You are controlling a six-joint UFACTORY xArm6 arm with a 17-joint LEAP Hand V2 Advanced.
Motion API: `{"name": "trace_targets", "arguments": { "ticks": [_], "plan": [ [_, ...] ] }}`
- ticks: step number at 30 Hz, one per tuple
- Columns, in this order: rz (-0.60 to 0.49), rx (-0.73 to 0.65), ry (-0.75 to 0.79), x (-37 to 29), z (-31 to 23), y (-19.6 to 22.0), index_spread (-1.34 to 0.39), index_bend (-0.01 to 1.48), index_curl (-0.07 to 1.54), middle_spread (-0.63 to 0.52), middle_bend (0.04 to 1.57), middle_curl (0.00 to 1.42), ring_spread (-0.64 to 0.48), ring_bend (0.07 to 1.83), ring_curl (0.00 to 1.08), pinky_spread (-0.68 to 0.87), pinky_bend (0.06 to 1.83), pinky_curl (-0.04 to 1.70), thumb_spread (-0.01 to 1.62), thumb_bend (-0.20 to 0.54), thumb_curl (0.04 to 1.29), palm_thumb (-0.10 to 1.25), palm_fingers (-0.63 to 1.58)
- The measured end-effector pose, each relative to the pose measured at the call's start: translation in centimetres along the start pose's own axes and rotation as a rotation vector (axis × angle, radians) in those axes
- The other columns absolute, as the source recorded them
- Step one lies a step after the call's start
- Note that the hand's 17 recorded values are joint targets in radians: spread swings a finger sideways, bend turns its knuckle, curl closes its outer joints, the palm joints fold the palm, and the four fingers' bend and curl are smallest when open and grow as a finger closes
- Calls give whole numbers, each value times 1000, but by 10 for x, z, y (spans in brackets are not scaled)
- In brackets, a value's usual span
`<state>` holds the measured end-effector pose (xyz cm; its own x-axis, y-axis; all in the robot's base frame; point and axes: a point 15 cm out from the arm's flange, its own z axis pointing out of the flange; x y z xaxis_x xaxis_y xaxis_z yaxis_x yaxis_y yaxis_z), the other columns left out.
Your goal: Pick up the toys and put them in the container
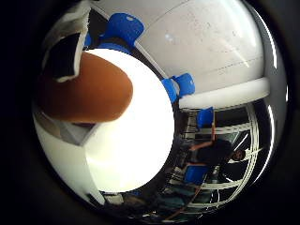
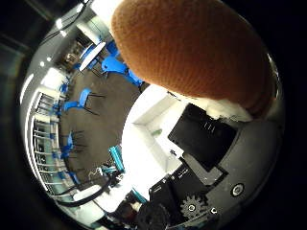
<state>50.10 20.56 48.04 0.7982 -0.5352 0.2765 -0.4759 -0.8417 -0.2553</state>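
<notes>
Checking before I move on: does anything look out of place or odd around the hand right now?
Nothing looks spilled or damaged. A brown knitted toy fills much of the thumb side view, close against the palm, with the hand's black and white parts beside it. The white table lies below.

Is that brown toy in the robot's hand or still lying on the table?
In the hand: the brown toy fills the palm view.

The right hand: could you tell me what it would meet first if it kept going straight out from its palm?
A brown knitted toy, which fills much of the thumb side view and lies close against the palm. Beyond it is a white table; how far off is unclear.
</notes>
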Motion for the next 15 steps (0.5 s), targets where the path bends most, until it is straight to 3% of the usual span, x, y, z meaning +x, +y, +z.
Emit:
{"name": "trace_targets", "arguments": {
  "ticks": [2,3,4,5,8,11,15],
  "plan": [
    [-4,-22,-11,-2,2,6,-402,130,823,-281,877,845,-290,1136,664,-552,870,855,1086,-23,537,814,945],
    [-10,-32,-15,-3,3,9,-440,89,756,-295,788,806,-299,1101,637,-525,880,849,1098,-29,524,789,731],
    [-15,-46,-21,-4,4,12,-469,126,721,-299,745,782,-293,1087,632,-472,882,869,1116,-30,507,761,598],
    [-19,-66,-33,-7,6,17,-495,154,657,-277,605,720,-254,1000,586,-350,867,885,1143,-36,484,712,334],
    [-29,-146,-73,-15,13,36,-516,195,580,-177,412,608,-108,807,496,-73,881,890,1165,-34,443,639,117],
    [-38,-168,-76,-11,14,45,-510,169,474,-76,317,503,86,653,388,254,853,821,1170,-25,400,592,48],
    [-29,-165,-69,-3,11,51,-494,161,390,8,268,432,189,559,322,464,798,717,1155,-24,366,559,-1]
  ]
}}
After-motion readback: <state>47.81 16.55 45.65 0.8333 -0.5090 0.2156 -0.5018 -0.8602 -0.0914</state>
